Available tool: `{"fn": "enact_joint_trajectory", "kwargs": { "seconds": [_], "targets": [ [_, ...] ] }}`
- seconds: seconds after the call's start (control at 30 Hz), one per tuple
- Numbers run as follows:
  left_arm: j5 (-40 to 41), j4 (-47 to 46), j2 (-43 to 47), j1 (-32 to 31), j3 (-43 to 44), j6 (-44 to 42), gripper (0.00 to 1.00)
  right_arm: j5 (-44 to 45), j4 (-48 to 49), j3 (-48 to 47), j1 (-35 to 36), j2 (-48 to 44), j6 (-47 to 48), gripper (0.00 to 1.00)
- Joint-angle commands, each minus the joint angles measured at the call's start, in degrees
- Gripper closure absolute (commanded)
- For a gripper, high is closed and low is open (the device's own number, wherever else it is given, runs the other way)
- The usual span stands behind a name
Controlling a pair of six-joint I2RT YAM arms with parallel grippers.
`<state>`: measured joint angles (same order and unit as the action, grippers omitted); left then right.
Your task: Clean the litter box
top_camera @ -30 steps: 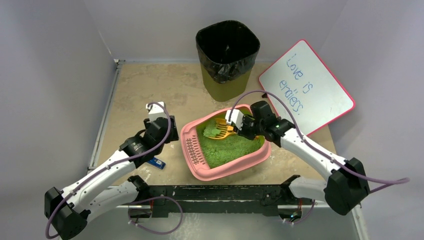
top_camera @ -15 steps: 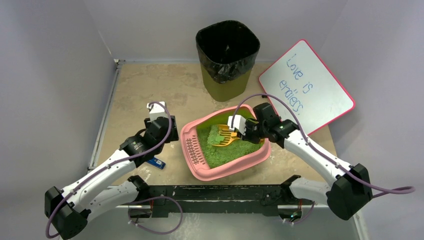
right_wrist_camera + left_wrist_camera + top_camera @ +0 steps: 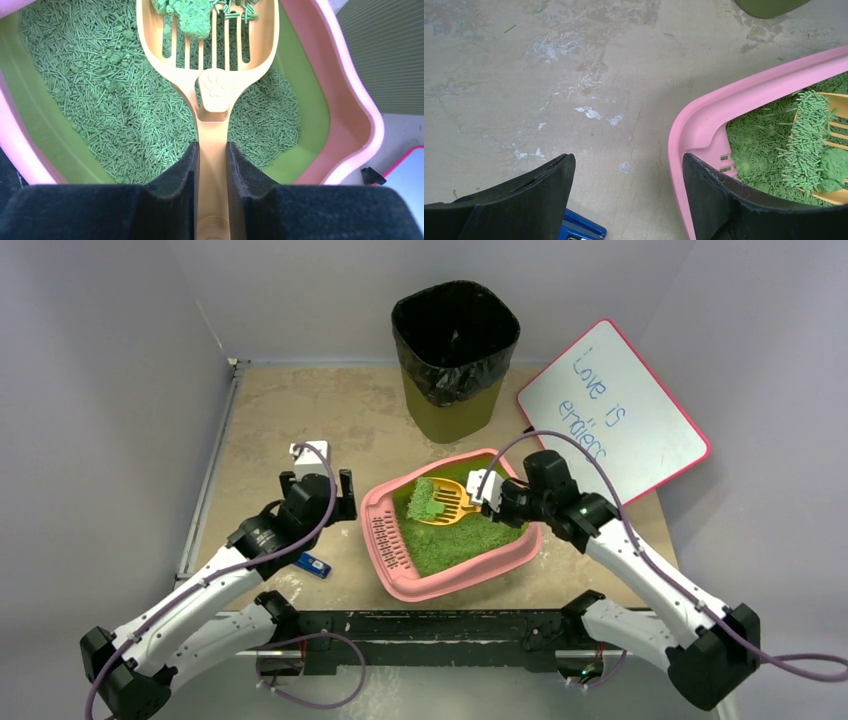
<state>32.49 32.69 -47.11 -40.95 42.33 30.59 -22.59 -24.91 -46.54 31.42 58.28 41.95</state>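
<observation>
The left gripper [image 3: 626, 167] has spread its jaws wider than a moment ago, and they hold nothing. The right gripper [image 3: 212, 150] has its jaws clamped on the handle of the yellow scoop [image 3: 445, 502].

The pink litter box [image 3: 400, 580] lies in the middle of the surface [image 3: 574, 75]. It is full of green litter [image 3: 100, 100], and a lump rests on the scoop. At its 12 o'clock stands the green bin [image 3: 450, 415] with a black bag [image 3: 455, 340].

Only the right wrist view shows the paw print [image 3: 216, 87] on the scoop.
</observation>
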Motion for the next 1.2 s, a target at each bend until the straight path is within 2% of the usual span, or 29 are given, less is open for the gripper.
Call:
{"fn": "enact_joint_trajectory", "kwargs": {
  "seconds": [0.0, 0.27, 0.57, 0.83, 1.17],
  "targets": [
    [1.6, -1.66, 2.76, -0.01, 2.29, -2.53, 0.21, -0.98, 8.26, 3.85, -0.31, -5.11, -2.12, 1.0],
    [4.2, -1.62, 6.39, -0.04, 1.82, -2.56, 0.2, 1.82, 17.34, 8.77, -0.26, -13.21, -10.86, 1.0],
    [5.08, -1.5, 7.57, -0.03, 1.64, -2.47, 0.2, 2.72, 16.33, 9.56, -0.28, -18.38, -14.02, 1.0],
    [5.54, -1.1, 7.56, -0.03, 1.67, -2.21, 0.2, 4.85, 23.74, 12.66, -0.25, -23.75, -31.29, 1.0],
    [5.92, -1.09, 7.18, -0.05, 1.62, -2.04, 0.2, 6.4, 20.29, 12.6, -0.25, -27.59, -39.52, 1.0]
  ]
}}
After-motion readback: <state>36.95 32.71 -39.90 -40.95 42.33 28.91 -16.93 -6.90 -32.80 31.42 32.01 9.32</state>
